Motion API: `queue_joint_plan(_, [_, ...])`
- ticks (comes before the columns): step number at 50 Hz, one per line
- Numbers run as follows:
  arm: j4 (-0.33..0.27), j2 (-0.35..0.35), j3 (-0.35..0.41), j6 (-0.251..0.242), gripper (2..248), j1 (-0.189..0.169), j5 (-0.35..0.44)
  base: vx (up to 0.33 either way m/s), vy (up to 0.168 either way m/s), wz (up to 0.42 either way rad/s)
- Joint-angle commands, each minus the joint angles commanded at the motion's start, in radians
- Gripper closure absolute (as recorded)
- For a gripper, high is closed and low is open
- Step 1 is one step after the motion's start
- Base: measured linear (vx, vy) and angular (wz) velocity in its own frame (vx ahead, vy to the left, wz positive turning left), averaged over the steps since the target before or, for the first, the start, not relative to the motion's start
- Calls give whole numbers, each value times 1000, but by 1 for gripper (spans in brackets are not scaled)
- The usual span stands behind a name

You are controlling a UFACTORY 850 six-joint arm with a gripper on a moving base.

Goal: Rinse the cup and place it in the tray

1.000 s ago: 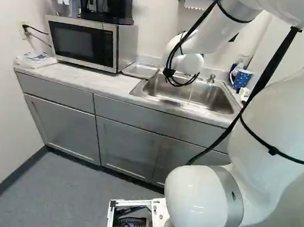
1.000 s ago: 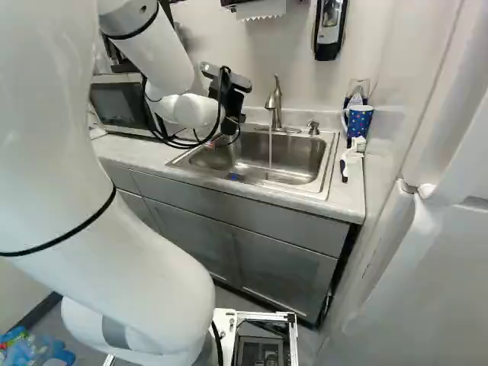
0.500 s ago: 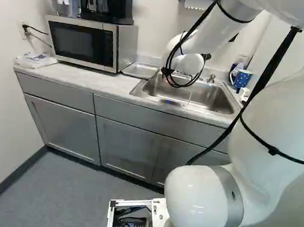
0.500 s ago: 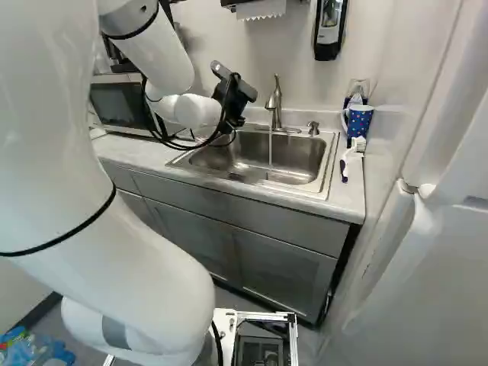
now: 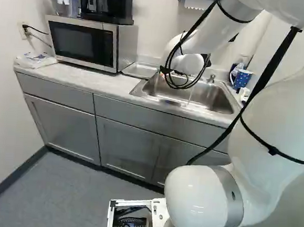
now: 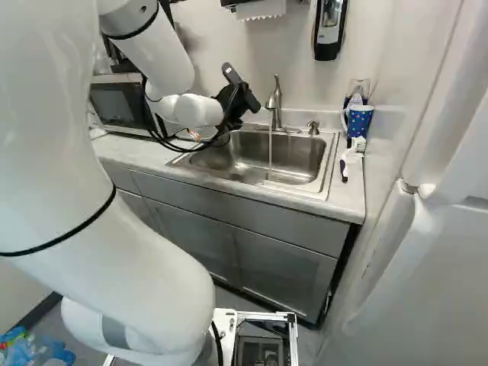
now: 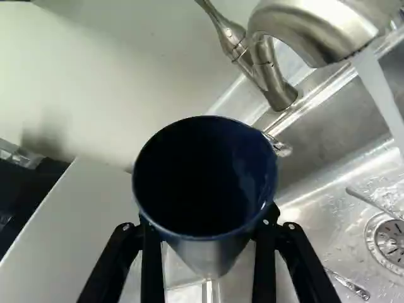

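Observation:
In the right base view my black gripper [image 6: 238, 101] is over the sink's left end, its fingers mostly hidden by the white wrist. The wrist view shows the gripper [image 7: 208, 243] shut on a cup [image 7: 205, 183], one finger on either side, its dark blue inside facing the camera. The cup is apart from the water stream [image 7: 382, 95] falling from the faucet [image 7: 309, 31]. A shallow metal tray [image 5: 140, 70] lies on the counter between microwave and sink, partly seen in the left base view.
The sink [image 6: 263, 158] holds utensils [image 7: 347, 282] near its drain. A microwave [image 5: 86, 42] stands left of the tray. A blue dotted mug [image 6: 358, 120] and a brush [image 6: 351, 156] are at the counter's right end. A soap dispenser [image 6: 329, 29] hangs above.
The gripper has turned at the wrist over the sink, its back tilting towards the faucet and its finger end swinging left in the right base view. The base has stayed put.

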Motion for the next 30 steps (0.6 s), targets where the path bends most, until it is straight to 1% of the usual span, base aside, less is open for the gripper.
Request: queue_joint_plan(30, [0, 0, 0, 314, 126, 0, 0, 0, 0, 0])
